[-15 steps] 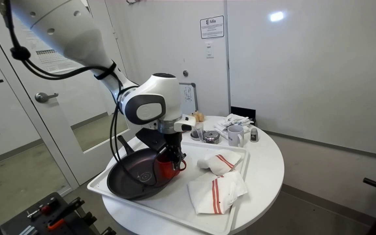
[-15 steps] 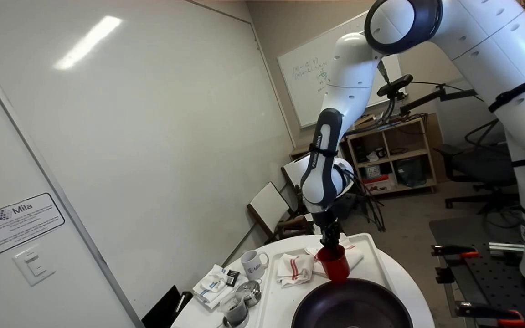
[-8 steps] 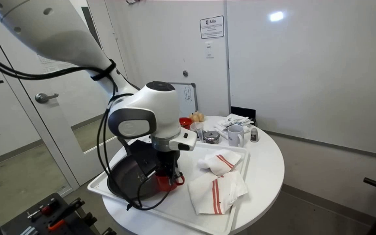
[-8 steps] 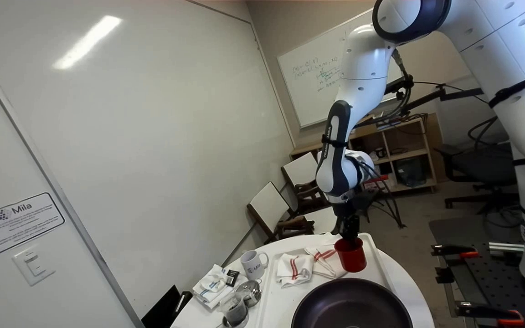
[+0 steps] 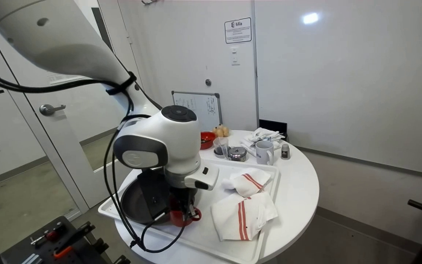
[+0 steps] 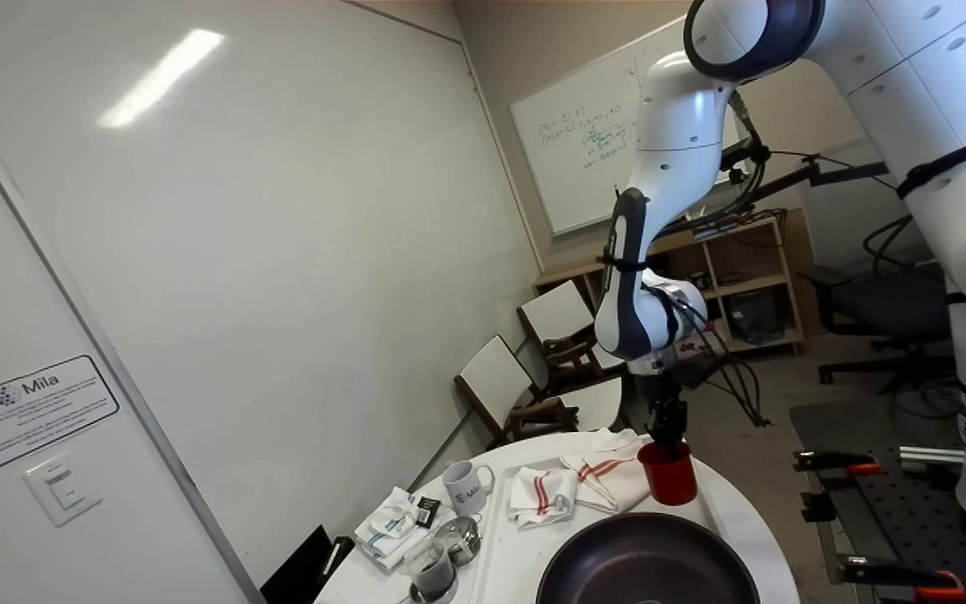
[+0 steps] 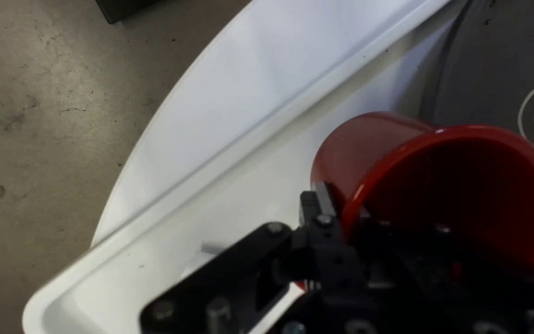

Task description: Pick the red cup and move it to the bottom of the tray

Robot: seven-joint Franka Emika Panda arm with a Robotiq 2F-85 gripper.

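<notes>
The red cup (image 5: pixel 177 219) is glossy with a side handle. It also shows in an exterior view (image 6: pixel 669 476) and in the wrist view (image 7: pixel 369 139), where its dark inside faces the camera. My gripper (image 7: pixel 343 215) is shut on the cup's wall, with one finger outside and one inside the rim. The gripper also shows in an exterior view (image 6: pixel 667 432). The cup is over the near part of the white tray (image 5: pixel 205 238), beside the frying pan (image 5: pixel 137 201). I cannot tell whether its base touches the tray. The tray shows in the wrist view (image 7: pixel 248 204).
Folded white towels with red stripes (image 5: pixel 233 220) lie on the tray, right of the cup in an exterior view. A pale mug (image 5: pixel 264 152), a metal pot (image 5: pixel 237 154), a clear cup (image 5: pixel 221 146) and a red bowl (image 5: pixel 207 140) stand behind the tray.
My gripper has carried the red cup lower and toward the tray's near edge, away from over the frying pan. The grip on the cup looks the same. Pan and towels have not moved.
</notes>
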